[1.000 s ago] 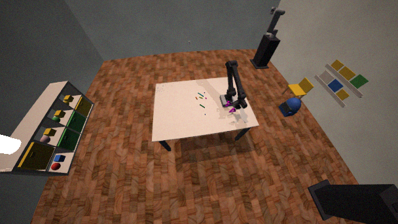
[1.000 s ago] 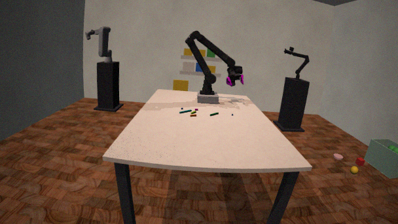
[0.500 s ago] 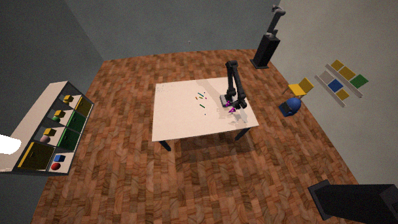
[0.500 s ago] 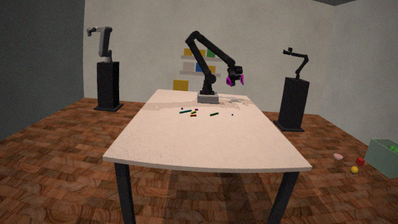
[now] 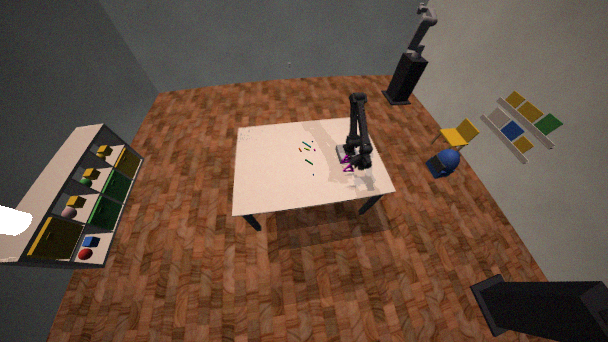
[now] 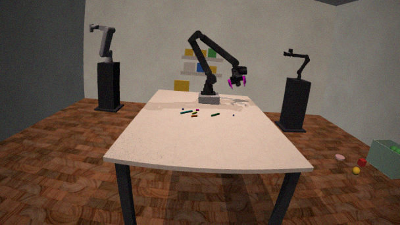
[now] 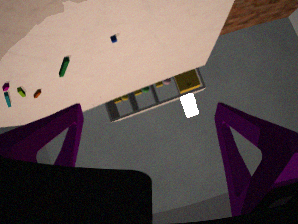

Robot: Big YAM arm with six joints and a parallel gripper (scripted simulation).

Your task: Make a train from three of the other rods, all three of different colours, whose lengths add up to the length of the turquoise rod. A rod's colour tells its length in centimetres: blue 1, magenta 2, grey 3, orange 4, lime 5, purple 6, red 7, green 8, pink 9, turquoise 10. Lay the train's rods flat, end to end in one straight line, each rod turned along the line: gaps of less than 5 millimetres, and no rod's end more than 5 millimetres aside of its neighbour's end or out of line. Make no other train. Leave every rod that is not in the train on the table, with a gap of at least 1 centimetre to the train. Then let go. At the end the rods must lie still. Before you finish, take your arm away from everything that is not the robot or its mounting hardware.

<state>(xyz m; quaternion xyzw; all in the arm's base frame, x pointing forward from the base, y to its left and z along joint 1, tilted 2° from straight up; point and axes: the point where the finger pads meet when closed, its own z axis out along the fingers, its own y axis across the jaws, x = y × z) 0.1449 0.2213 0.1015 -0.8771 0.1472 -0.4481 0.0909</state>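
The turquoise rod [image 5: 306, 144] [image 6: 186, 112] [image 7: 7, 99] lies flat, with a small blue rod [image 5: 312, 141] [image 6: 183, 108] near one end. Close by, apart from each other, lie a lime rod [image 5: 307, 149] [image 6: 195, 112] [image 7: 21, 92], a magenta rod [image 5: 314, 150] [image 6: 197, 110] [image 7: 6, 86] and an orange rod [image 5: 300, 150] [image 6: 194, 116] [image 7: 37, 93]. A green rod [image 5: 309, 162] [image 6: 215, 114] [image 7: 64, 66] lies farther off, and another blue rod [image 5: 313, 175] [image 6: 233, 115] [image 7: 114, 38] lies alone beyond it. My gripper [image 5: 346, 163] [image 6: 238, 86] [image 7: 149, 110] is open and empty, high above the table and away from the rods.
The white table [image 5: 270, 182] [image 6: 204, 146] [image 7: 165, 30] carries the arm's grey base [image 6: 209, 99] at one end. A shelf unit [image 5: 55, 172] stands on the floor beyond the other end. Two other arms on black pedestals [image 6: 108, 85] [image 6: 293, 103] stand off the table.
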